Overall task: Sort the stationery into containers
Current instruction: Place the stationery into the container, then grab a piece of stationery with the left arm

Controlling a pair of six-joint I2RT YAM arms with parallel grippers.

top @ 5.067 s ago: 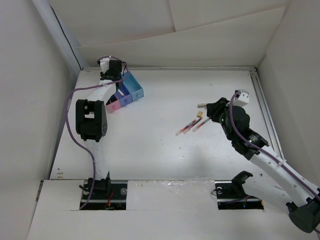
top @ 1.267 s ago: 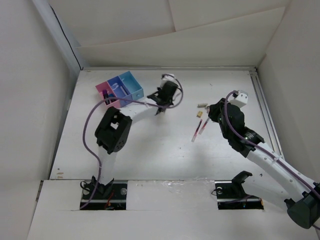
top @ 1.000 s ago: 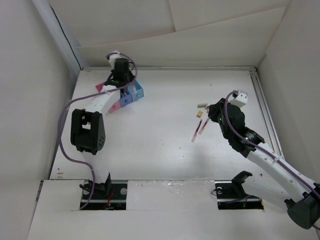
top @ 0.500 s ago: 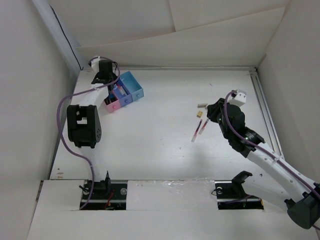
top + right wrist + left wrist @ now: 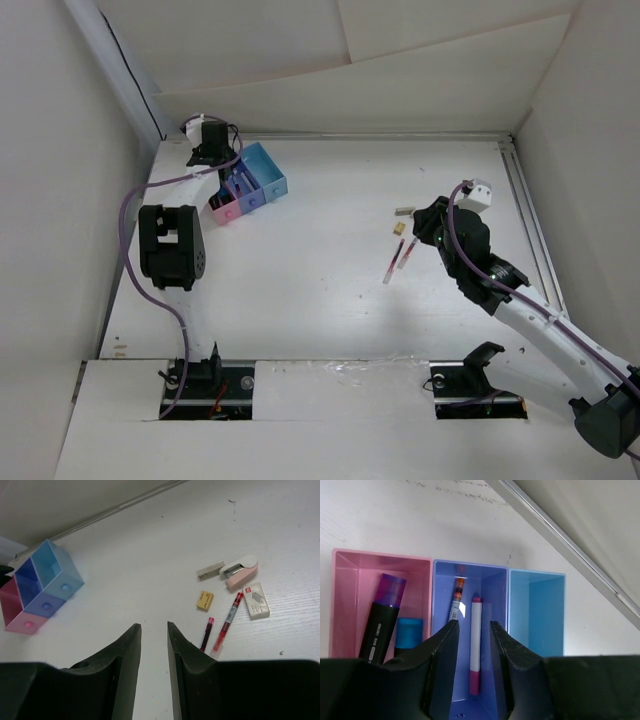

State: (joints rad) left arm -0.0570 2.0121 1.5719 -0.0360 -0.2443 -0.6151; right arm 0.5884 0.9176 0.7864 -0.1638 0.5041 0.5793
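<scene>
Two pens (image 5: 475, 645) lie in the purple-blue box (image 5: 496, 600) and markers (image 5: 382, 615) in the pink box (image 5: 350, 585) beside it, at the far left corner of the bench (image 5: 320, 260). My left hand (image 5: 472, 626) hangs over the purple-blue box, fingers apart. My right hand (image 5: 153, 627), fingers also apart, hovers near two red pens (image 5: 227, 620), erasers (image 5: 204, 600) and a small stapler (image 5: 240, 571).

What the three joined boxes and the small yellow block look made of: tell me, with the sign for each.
Three joined boxes: likely plastic, smooth, faintly glossy; thin, evenly coloured walls with soft sheen.
Yellow block: probably rubber eraser, matte; dull, soft-edged slab, too small to be sure.
</scene>
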